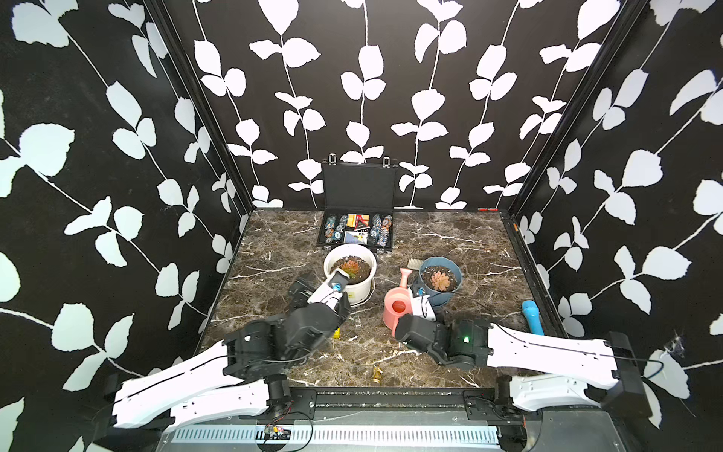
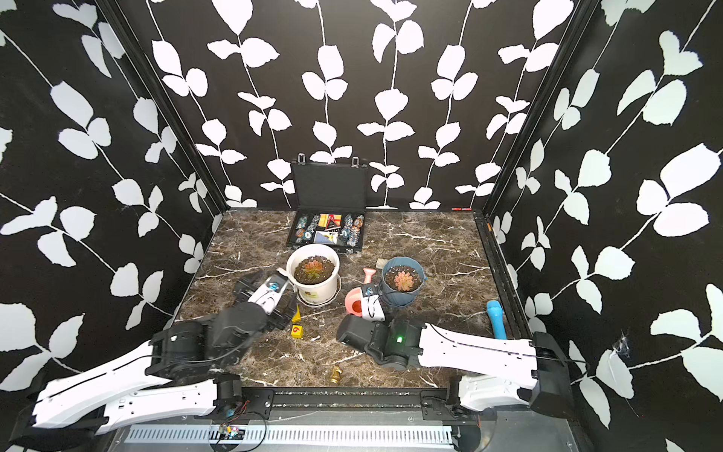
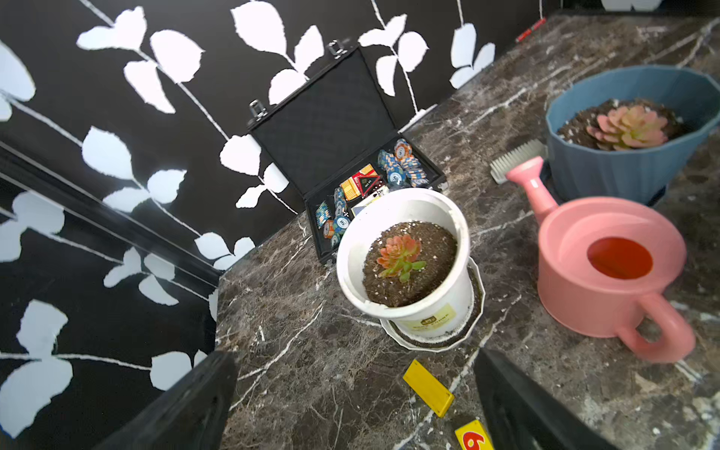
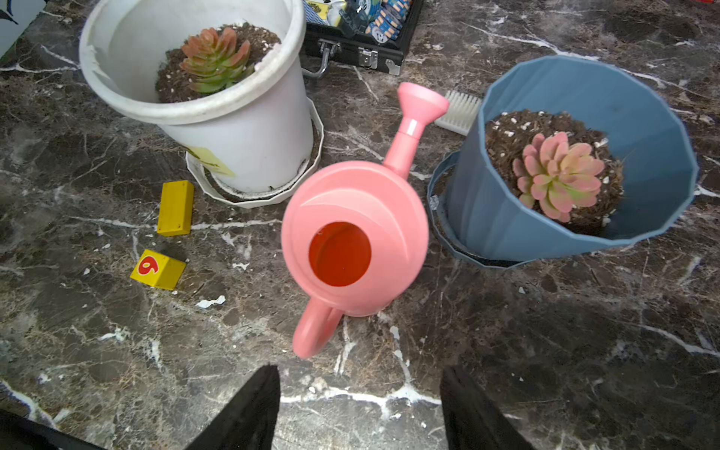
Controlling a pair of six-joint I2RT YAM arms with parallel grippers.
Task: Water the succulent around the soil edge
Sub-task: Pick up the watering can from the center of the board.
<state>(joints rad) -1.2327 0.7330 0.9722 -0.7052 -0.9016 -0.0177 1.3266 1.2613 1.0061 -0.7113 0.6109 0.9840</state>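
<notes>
1. On the marble table [image 4: 584,350], the left pincer [image 3: 354,366] gapes wide and empty, just short of the white pot [image 4: 253,148]. Two yellow blocks [image 4: 175,208] lie near the pot's saucer, with a small gold figurine toward the front edge.
2. The pink watering can [image 4: 354,218] stands upright in the gap between the white pot and the blue pot [image 4: 487,210]. Its spout points at the back wall and its handle at the front.
3. The right pincer [image 4: 360,370], partly open and holding nothing, hovers just short of that handle.

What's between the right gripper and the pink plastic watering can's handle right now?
Nothing. In the right wrist view, only bare brown marble tabletop separates the open right gripper from the handle of the pink plastic watering can.
</notes>
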